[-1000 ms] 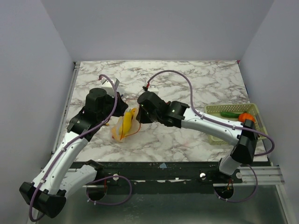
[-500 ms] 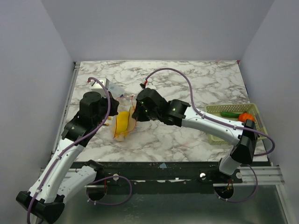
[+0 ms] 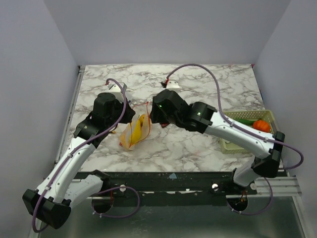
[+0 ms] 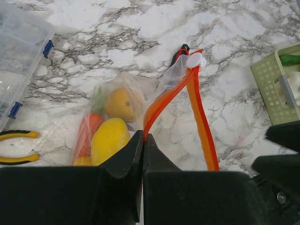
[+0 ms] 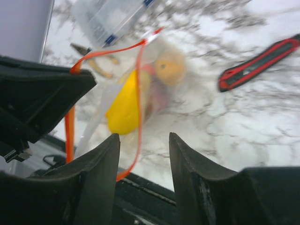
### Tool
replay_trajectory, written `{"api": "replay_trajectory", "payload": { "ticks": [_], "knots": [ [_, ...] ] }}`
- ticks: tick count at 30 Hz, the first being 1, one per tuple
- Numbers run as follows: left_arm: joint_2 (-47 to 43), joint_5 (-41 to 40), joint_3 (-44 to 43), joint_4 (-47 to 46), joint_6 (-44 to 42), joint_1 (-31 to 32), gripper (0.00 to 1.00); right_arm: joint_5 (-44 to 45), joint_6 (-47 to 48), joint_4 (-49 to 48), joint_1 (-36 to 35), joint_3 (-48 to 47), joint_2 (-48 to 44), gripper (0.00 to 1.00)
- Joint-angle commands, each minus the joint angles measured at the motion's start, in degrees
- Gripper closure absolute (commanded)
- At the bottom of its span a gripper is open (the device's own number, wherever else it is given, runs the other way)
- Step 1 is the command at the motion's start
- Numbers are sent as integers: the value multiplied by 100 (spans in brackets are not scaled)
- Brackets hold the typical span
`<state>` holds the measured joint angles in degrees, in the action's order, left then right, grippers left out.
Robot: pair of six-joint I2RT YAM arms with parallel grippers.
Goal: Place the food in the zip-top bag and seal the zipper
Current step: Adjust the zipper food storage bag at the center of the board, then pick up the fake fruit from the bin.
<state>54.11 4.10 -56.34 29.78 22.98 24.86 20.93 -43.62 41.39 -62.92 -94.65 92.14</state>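
Note:
The zip-top bag (image 4: 126, 101) lies on the marble with food inside: a yellow fruit (image 4: 110, 139), an orange one (image 4: 119, 104) and a red one (image 4: 91, 124). My left gripper (image 4: 143, 137) is shut on the orange-red zipper (image 4: 161, 101) at the bag's near corner and holds the strip lifted. A white slider tab (image 4: 194, 60) sits at its far end. My right gripper (image 5: 143, 138) is open just right of the bag (image 3: 132, 133), with the zipper (image 5: 138, 89) hanging in front of its left finger, untouched. More food, green (image 3: 242, 121) and orange (image 3: 261, 125), lies in the basket.
A pale green basket (image 3: 233, 145) stands at the table's right edge. A red-and-black stick (image 5: 260, 63) lies beyond the bag. A clear box with blue clips (image 4: 18, 47) and yellow-handled pliers (image 4: 14, 146) lie on the left side.
My right gripper has opened and pulled back to the right, away from the bag. The left arm swung left and returned, still gripping the zipper, which now stands more upright.

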Motion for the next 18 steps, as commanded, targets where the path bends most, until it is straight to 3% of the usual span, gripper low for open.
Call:
{"api": "replay_trajectory", "payload": {
  "ticks": [1, 10, 18],
  "knots": [
    [-32, 275, -79, -58, -39, -33, 100, 1641, -231, 1036, 277, 206, -969, 48],
    [22, 377, -70, -76, -23, -31, 100, 1925, -401, 639, 2738, 2731, -3367, 27],
    [44, 444, -62, -86, -4, -34, 100, 1579, -319, 687, 4883, 3722, -3094, 22]
  ]
}}
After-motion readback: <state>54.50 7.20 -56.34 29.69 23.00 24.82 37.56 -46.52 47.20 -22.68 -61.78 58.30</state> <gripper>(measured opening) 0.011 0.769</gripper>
